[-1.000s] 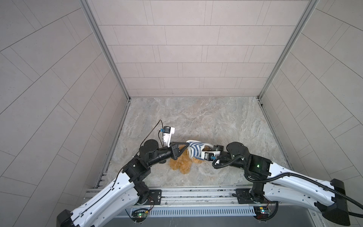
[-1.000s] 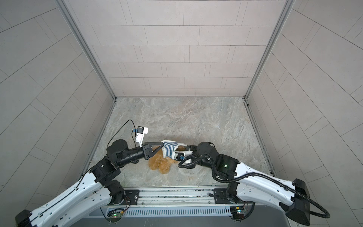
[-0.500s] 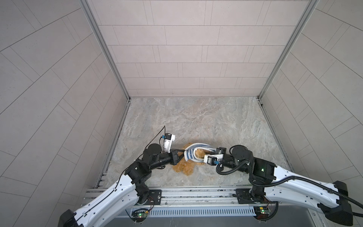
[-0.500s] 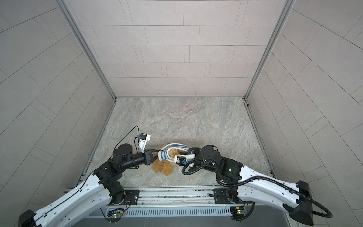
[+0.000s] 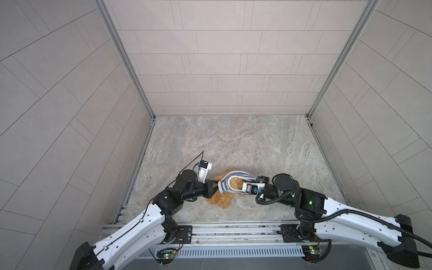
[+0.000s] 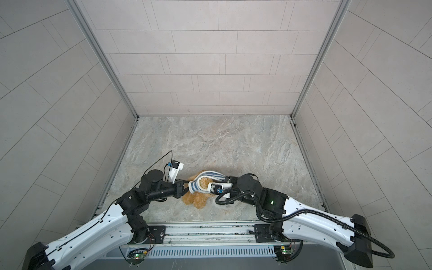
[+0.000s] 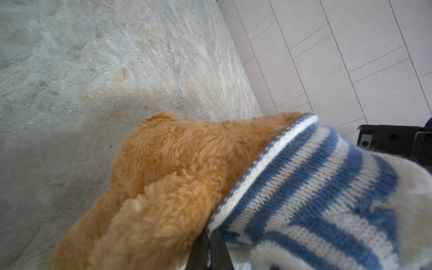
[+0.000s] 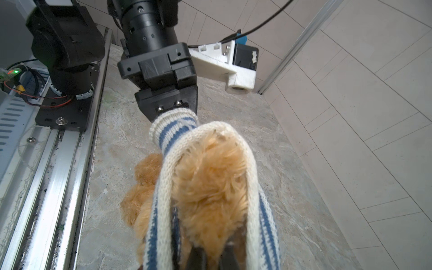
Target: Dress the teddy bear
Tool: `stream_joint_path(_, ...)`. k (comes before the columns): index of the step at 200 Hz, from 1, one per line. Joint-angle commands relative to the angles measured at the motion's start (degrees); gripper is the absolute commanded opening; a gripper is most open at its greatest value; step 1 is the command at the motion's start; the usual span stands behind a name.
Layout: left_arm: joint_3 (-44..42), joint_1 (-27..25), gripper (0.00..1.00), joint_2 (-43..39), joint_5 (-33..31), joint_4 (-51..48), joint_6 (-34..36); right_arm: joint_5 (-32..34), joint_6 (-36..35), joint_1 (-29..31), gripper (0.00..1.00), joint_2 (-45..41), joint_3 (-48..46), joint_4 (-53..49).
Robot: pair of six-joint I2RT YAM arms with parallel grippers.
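Your teddy bear (image 5: pixel 222 198) lies on the desk (image 5: pixel 233 145) close to the front edge, about midway along it, directly between the two arms. A striped shirt (image 5: pixel 236 174) arches over the bear's upper part as a taut hoop, and golden fur shows through the opening in both top views, while the rest of the bear spreads toward the front edge.

Your left fingers (image 7: pixel 197 253) are pressed nearly together, pinching a narrow end of the shirt. The bear's fur sits just beside them, touching the knit they hold. From the right wrist view you see that same end (image 8: pixel 173 131) bunched against the left fingers' tips.

Your right fingers (image 8: pixel 198 257) are also closed down, gripping the opposite end of the shirt. The bear's fur (image 8: pixel 210 182) bulges out of the stretched opening right above them, so the exact pinch point is partly hidden.
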Motion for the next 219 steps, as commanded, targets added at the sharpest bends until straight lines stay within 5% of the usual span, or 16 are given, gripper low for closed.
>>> stream_joint_path(1, 2.69, 0.42, 0.12, -0.28, -1.74, 4.40, -0.55, 4.38, 7.96, 0.31, 0.00, 1.35, 5.56, 2.28)
stream_joint_path(79, 9.09, 0.25, 0.50, -6.02, -9.98, -3.99, 4.99, 19.31, 33.22, 0.05, 0.00, 6.02, 10.96, -0.43)
stream_joint_path(106, 6.34, -2.66, 0.58, -8.13, -12.77, 1.02, 3.81, 22.65, 42.71, -0.39, 0.00, 7.96, 11.90, 0.27)
stream_joint_path(149, 3.39, -14.06, 0.50, -3.59, -19.76, 12.43, 2.09, 23.87, 49.69, -0.38, 0.00, 12.78, 12.98, 2.83)
stream_joint_path(219, 0.22, -21.76, 0.39, 7.52, -27.11, 28.90, -0.42, 28.25, 57.16, 0.04, 0.00, 12.50, 6.43, 16.04)
